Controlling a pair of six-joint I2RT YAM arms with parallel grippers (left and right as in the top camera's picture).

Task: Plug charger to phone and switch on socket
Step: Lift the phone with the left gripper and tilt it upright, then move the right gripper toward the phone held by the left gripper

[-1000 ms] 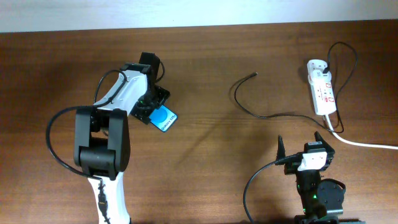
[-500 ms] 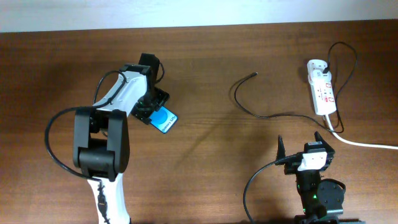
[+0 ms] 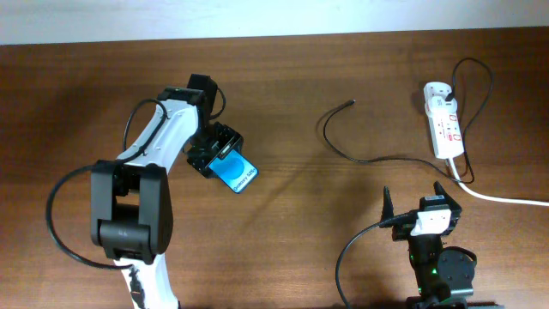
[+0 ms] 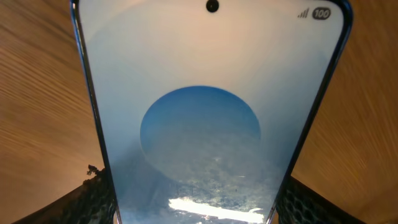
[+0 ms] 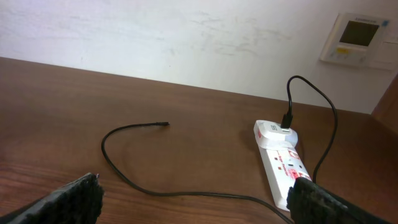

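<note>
My left gripper (image 3: 216, 154) is shut on the phone (image 3: 238, 174), a black-edged slab with a bright blue screen, held left of the table's middle. In the left wrist view the phone (image 4: 205, 112) fills the frame between my fingers (image 4: 199, 208). The charger (image 3: 339, 137) is a thin black cable curving across the table, its plug tip (image 3: 350, 103) lying free. It also shows in the right wrist view (image 5: 118, 158). The socket (image 3: 445, 120), a white power strip with red marks, lies at the far right and shows in the right wrist view (image 5: 280, 162). My right gripper (image 3: 413, 199) is open and empty near the front edge.
A thick white cord (image 3: 506, 199) runs from the socket off the right edge. A white wall with a small panel (image 5: 357, 37) stands behind the table. Bare wood lies between the phone and the cable.
My left gripper has carried the phone a little toward the front and right, and the arm has swung with it. The right arm, cable and socket have not moved.
</note>
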